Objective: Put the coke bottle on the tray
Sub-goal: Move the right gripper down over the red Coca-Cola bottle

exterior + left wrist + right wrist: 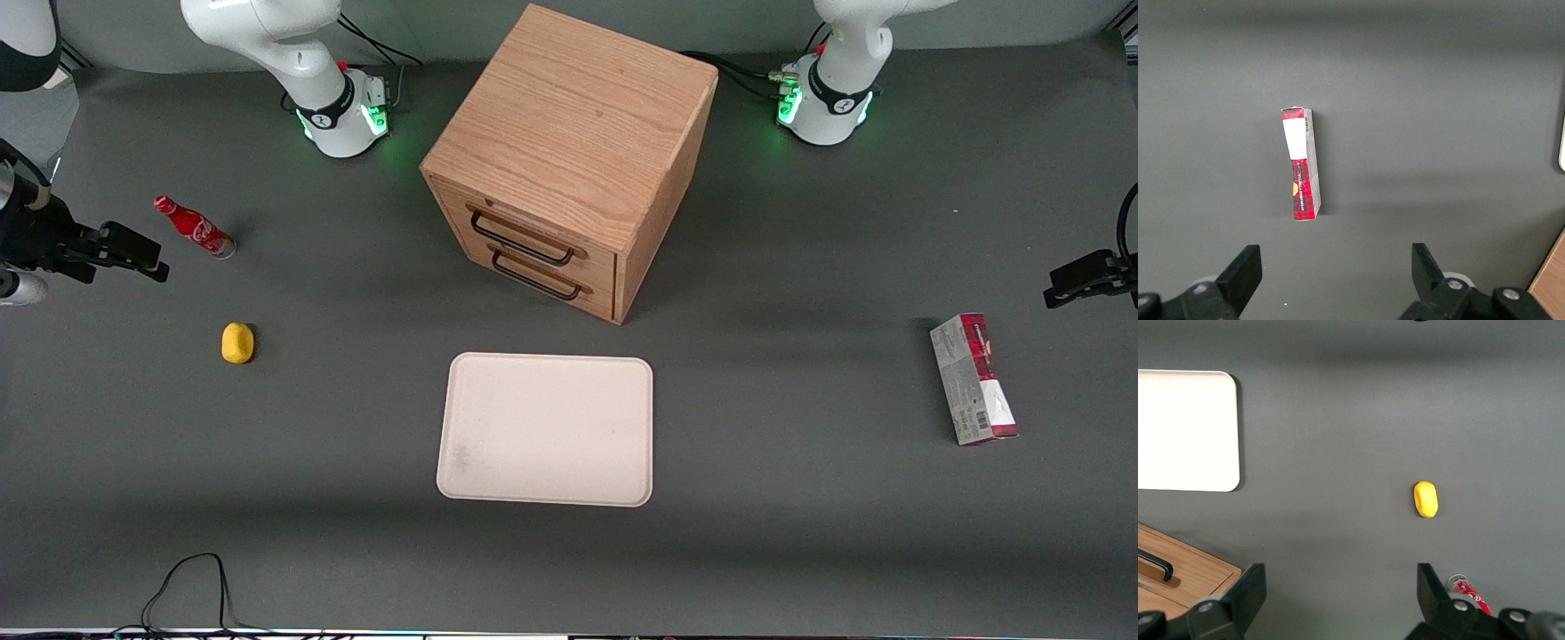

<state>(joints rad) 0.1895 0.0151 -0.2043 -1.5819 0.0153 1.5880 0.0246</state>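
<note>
Here the right arm's black two-finger gripper (1341,600) is held above the dark grey table (800,533) at the working arm's end, its fingers spread wide apart with nothing between them. Close beside it, the small red coke bottle with white script (195,228) is seen lying on its side on the table, untouched. A small rounded yellow object (237,343) is found nearer the front camera than the bottle. The flat cream rectangular tray with rounded corners (546,429) is laid bare near the table's middle, well apart from the bottle, in front of the light wooden two-drawer box (569,151). A red-and-grey rectangular carton (973,380) is placed toward the parked arm's end.
</note>
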